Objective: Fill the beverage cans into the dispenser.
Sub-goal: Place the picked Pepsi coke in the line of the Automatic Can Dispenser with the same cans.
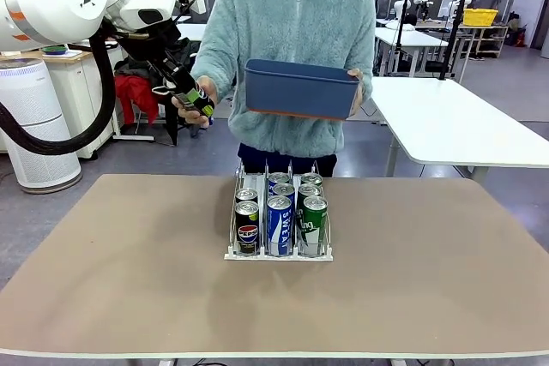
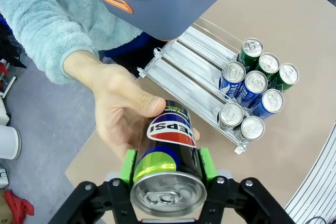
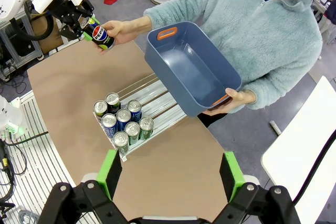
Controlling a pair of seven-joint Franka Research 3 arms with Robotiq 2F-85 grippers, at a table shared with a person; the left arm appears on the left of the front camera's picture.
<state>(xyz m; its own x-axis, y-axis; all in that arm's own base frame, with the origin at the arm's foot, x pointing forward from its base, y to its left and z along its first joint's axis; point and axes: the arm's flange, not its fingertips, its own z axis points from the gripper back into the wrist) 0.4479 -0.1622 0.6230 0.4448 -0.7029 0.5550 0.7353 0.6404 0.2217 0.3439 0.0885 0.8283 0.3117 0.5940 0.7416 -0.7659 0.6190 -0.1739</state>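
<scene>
Left wrist view: the left gripper (image 2: pixel 167 174) jaws clamp the black Pepsi-logo aluminium can (image 2: pixel 169 150), its long axis pointing toward the white-based three-lane dispenser (image 2: pixel 184 82) beyond; the person's hand (image 2: pixel 118 108) touches it.

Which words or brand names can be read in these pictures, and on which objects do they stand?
"PEPSI": black can held in the left gripper and the person's hand.
"PEPSI": front black can in the dispenser.
"SWEAT": front blue-white can.
Green cans: print too blurred to read.
Blue bin: none.
</scene>
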